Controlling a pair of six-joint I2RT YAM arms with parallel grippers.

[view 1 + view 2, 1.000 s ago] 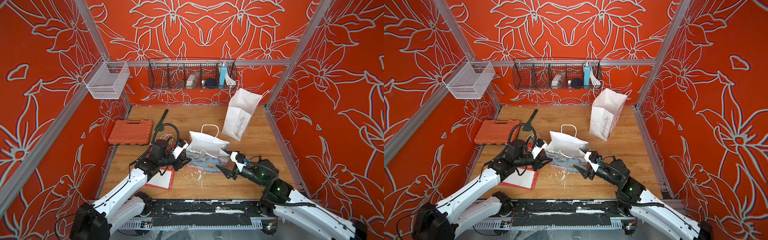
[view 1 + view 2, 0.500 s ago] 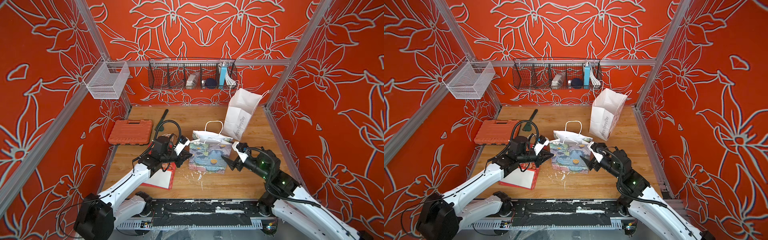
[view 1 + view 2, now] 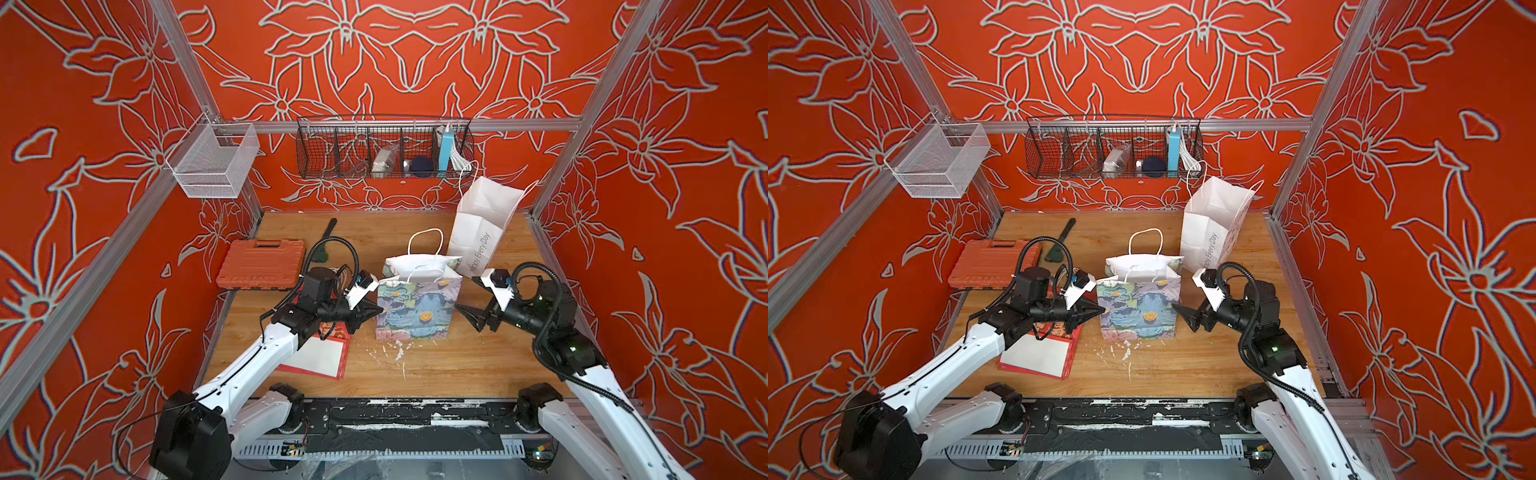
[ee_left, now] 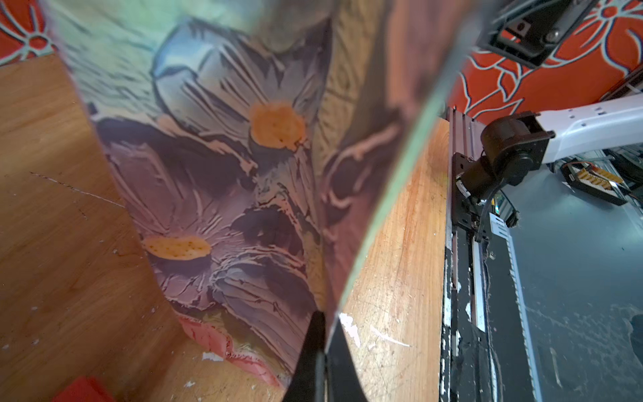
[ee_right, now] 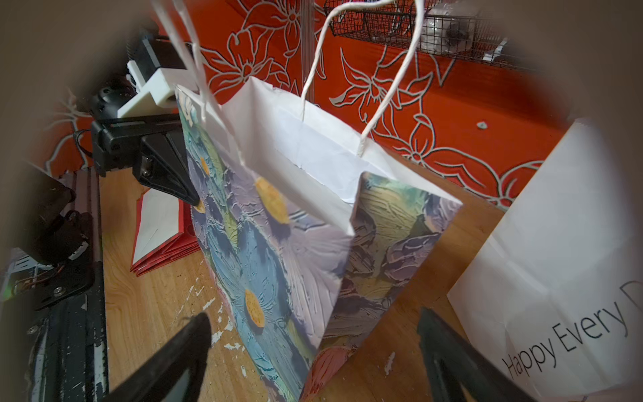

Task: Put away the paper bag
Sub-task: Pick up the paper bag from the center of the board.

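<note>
Where the bag sits: floral paper bag (image 3: 417,309) is standing upright on the wooden table (image 3: 436,374), mouth open, white handles up, right between the two sets of jaws
left gripper (image 3: 376,311): jaws clenched on the bag's side edge, roughly halfway up; in the wrist view the paper crease runs straight into the closed tips
right gripper (image 3: 467,318): jaws spread wide, gripping nothing, just off the bag's opposite side; in its wrist view the bag's corner edge lines up with the gap, tips not touching it
white paper bag (image 3: 478,232): the "Happy Every Day" one, upright-ish, just past the right jaws and behind the floral bag
red flat item (image 3: 322,353): lying flat on the table under and behind the left jaws, can't tell exactly what it is
orange tool case (image 3: 262,266): closed, well back from the left jaws, out past that arm's wrist
</note>
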